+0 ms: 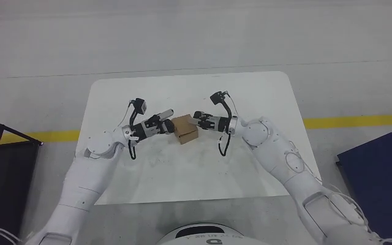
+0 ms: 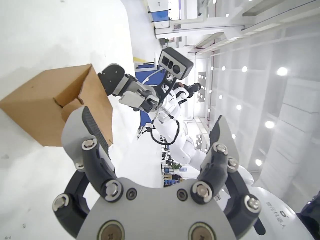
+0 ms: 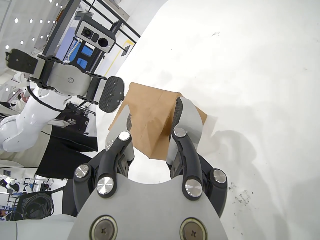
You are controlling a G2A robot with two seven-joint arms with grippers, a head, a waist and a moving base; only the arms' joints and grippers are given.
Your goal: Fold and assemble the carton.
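A small brown carton (image 1: 185,130) sits in the middle of the white table (image 1: 257,92), with one flap standing up. My right gripper (image 3: 153,112) comes at it from the right, and its two fingers straddle the raised cardboard (image 3: 147,121) and clamp it. In the left wrist view that same right gripper (image 2: 112,81) sits at the carton's (image 2: 42,103) far top edge. My left gripper (image 2: 152,116) is at the carton's left side with its jaws spread wide. One of its fingers (image 2: 87,123) rests against the flap, the other is in the air.
Bare white tabletop surrounds the carton on all sides. A dark rack or cart (image 1: 15,165) stands off the table's left edge, and a blue object (image 1: 367,171) stands on the floor to the right. A yellow floor line (image 1: 349,121) runs beneath the table.
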